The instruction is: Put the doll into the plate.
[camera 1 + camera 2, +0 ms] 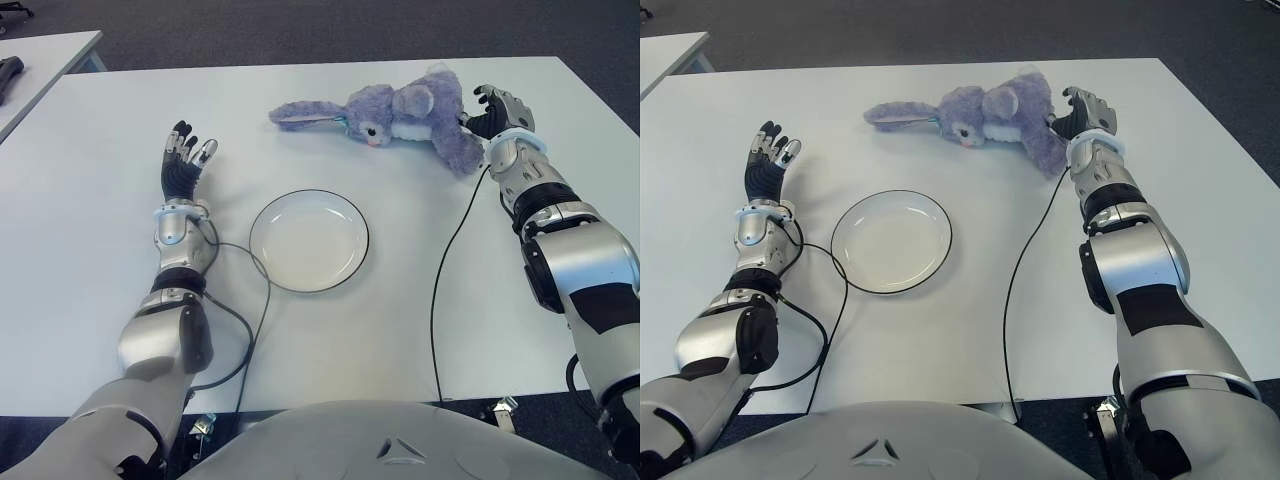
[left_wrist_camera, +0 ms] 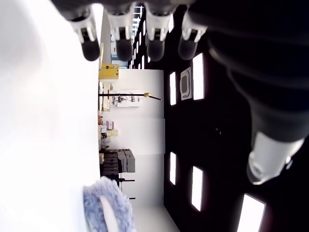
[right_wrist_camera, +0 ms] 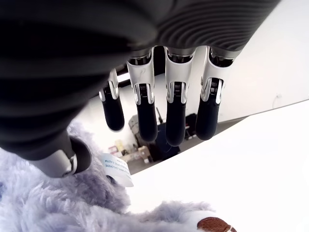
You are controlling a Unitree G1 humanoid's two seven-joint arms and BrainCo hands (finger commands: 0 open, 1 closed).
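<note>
On the far middle of the white surface (image 1: 90, 260), a fluffy lavender plush rabbit doll (image 1: 400, 115) is laid on its side, its long ears stretched toward the robot's left and its body toward the right. Just beside the doll's rear end, the right robot hand (image 1: 490, 110) is seen with its palm turned to the plush; in the right wrist view its four dark-tipped fingers (image 3: 176, 113) are extended and slightly spread above the fur, the thumb is set close against the fuzzy body, and nothing is clasped. A small white sewn-in label (image 3: 117, 170) is visible on the doll near the thumb. Nearer the robot, a round white shallow plate with a thin dark rim (image 1: 309, 241) is placed at the centre, well apart from the doll. To the left of the plate, the left robot hand (image 1: 183, 160) is shown with its fingers relaxed and spread, holding nothing. Thin black cables (image 1: 445, 265) are trailed across the surface from both wrists.
</note>
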